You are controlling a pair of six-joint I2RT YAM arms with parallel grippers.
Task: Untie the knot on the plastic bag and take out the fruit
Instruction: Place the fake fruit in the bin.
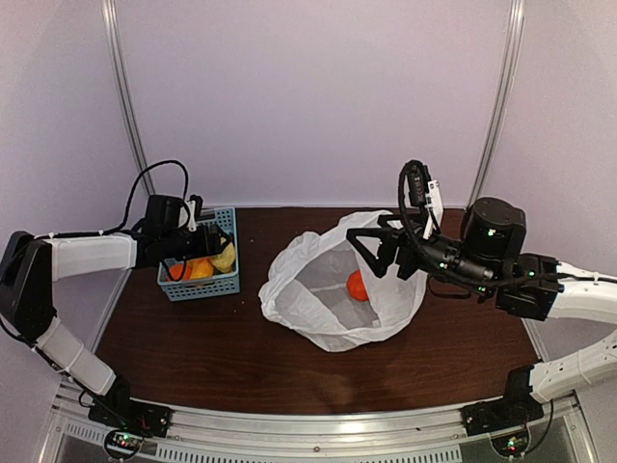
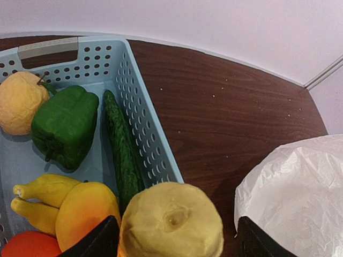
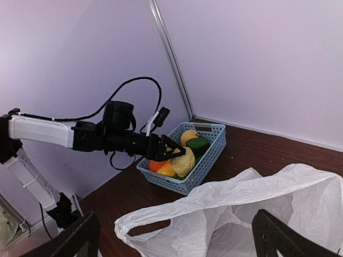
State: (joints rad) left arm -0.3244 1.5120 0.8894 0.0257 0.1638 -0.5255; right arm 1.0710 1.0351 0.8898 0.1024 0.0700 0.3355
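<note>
While the left pincer [image 2: 177,235] straddles a yellow fruit [image 2: 171,217], grip unclear, the right pincer [image 1: 379,249] gapes empty, bag [image 1: 328,318] just below it.

Wears white shells between black joints on left arm [image 1: 89,255] and right arm [image 1: 583,287], bases bolted along the table's [image 1: 241,362] near edge. Trails a looped black cable [image 1: 154,172] above the table's left side. Ends in black wedge-fingered left gripper [image 2: 177,241].
</note>
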